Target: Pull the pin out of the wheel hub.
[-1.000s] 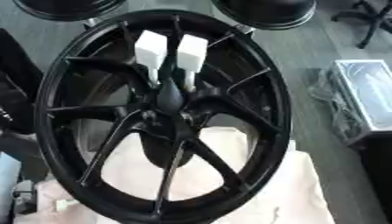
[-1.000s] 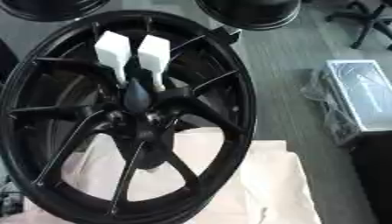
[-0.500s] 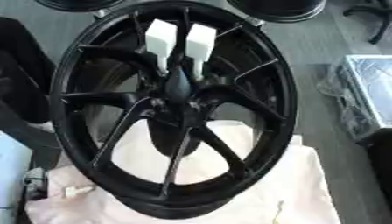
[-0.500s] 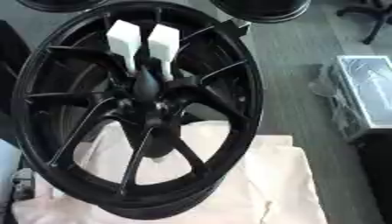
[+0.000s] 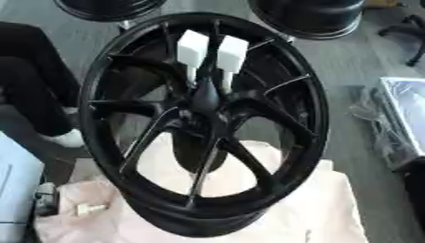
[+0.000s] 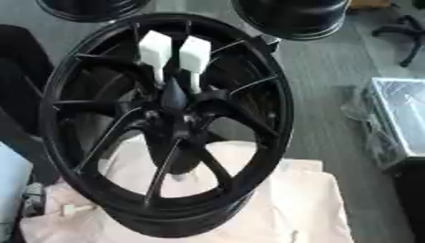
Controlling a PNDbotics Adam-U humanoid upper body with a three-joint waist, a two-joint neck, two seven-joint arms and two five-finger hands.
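Note:
A large black spoked wheel (image 5: pixel 309 118) lies tilted on a cream cloth (image 5: pixel 319 209) and fills most of both views. At its hub (image 5: pixel 206 102) a dark tapered piece stands up. Two white blocks (image 5: pixel 192 47) (image 5: pixel 232 51) on thin white stems rise from just behind that hub, side by side. I cannot tell which part is the pin. A small pale tip (image 6: pixel 178 177) shows below the hub, between the spokes. Neither of my hands shows in either view.
Two more black wheels (image 5: pixel 307 16) (image 5: pixel 108 7) stand at the far edge. A plastic-wrapped box (image 5: pixel 407 118) sits at the right, on grey floor. A dark shape (image 5: pixel 33 95) fills the left. A small white piece (image 5: pixel 89 208) lies on the cloth's lower left, beside a pale blue surface (image 5: pixel 13 190).
The whole picture has shifted, so the camera has moved. The wheel, the white blocks and the cloth keep the same places relative to each other.

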